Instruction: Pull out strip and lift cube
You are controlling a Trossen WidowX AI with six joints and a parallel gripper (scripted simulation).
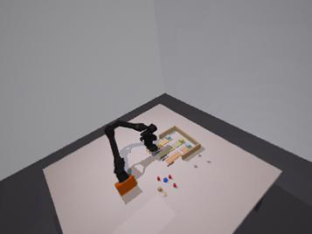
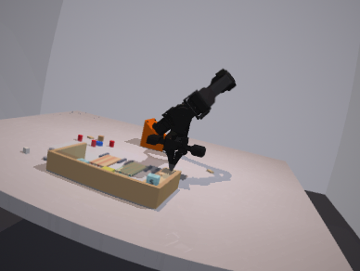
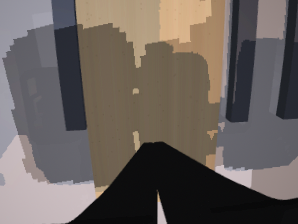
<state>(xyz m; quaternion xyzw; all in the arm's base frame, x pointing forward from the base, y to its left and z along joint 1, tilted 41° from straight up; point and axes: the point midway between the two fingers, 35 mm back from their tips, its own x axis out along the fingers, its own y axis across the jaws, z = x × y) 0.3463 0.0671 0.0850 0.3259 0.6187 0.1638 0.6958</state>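
My gripper (image 1: 155, 149) (image 2: 172, 168) (image 3: 152, 152) is shut with nothing between its fingers. It points down over the tan strip (image 1: 163, 143) (image 3: 112, 100), whose outer end lies in its shadow. A light-blue cube (image 1: 168, 137) (image 2: 153, 179) sits at that strip's inner end and shows a small darker mark. The olive strip (image 1: 166, 152) (image 2: 132, 168) lies beside it, near a yellow cube (image 1: 182, 140) (image 2: 108, 169). The orange strip (image 1: 173, 157) (image 2: 106, 161) is farther along, near another light-blue cube (image 1: 188, 145). Labels are too small to read.
A wooden tray wall (image 1: 192, 136) (image 2: 102, 178) surrounds the cubes on three sides. Dark guide bars (image 3: 70, 85) (image 3: 242, 80) flank the tan strip. Several red pieces, a blue piece (image 1: 165, 180) and small tan blocks lie nearer the orange base (image 1: 125, 185).
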